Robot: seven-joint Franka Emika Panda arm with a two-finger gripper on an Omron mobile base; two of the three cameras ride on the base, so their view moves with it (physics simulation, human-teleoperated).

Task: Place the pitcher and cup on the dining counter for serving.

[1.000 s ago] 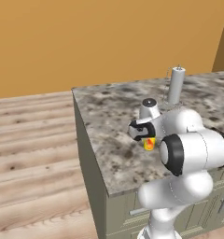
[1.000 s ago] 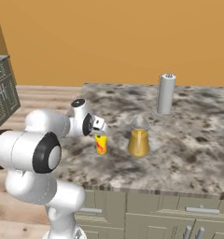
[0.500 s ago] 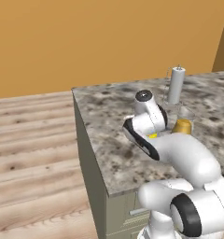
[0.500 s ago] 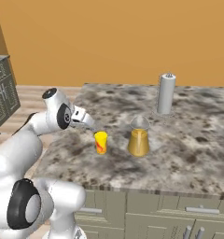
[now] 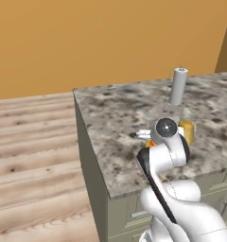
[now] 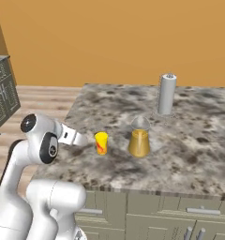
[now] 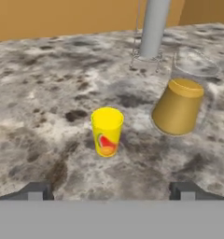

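**A:** On the dining bench, near its front edge, the cup now stands upright by itself, with the pitcher just beside it. A second ago the claw was clamped round that cup.

**B:** And now?

**A:** Released: jaws spread wide, holding nothing, and the arm has pulled back toward the bench's end edge.

**B:** So where is the cup relative to the claw?

**A:** From the hand camera, the cup sits straight ahead between the two fingertips, apart from them; the pitcher stands farther along the bench.

**B:** Meaning?

**A:** Both pieces rest on the bench, so I judge the serving job essentially finished.
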